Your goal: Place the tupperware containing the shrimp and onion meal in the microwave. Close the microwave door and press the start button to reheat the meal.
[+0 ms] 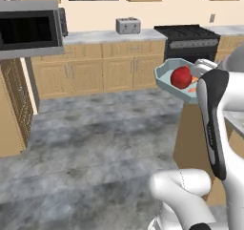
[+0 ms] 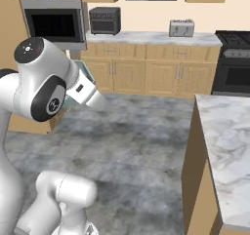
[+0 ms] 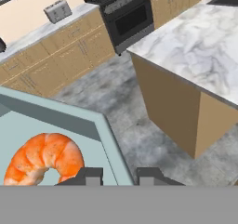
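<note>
So the tool is pinching the tupperware rim, carrying it mid-air, while the open microwave is sitting far off to the left

Onion in tupperware; microwave far left.

We count one tupperware holding one red onion and one shrimp, one microwave, one toaster and one stove.
</note>
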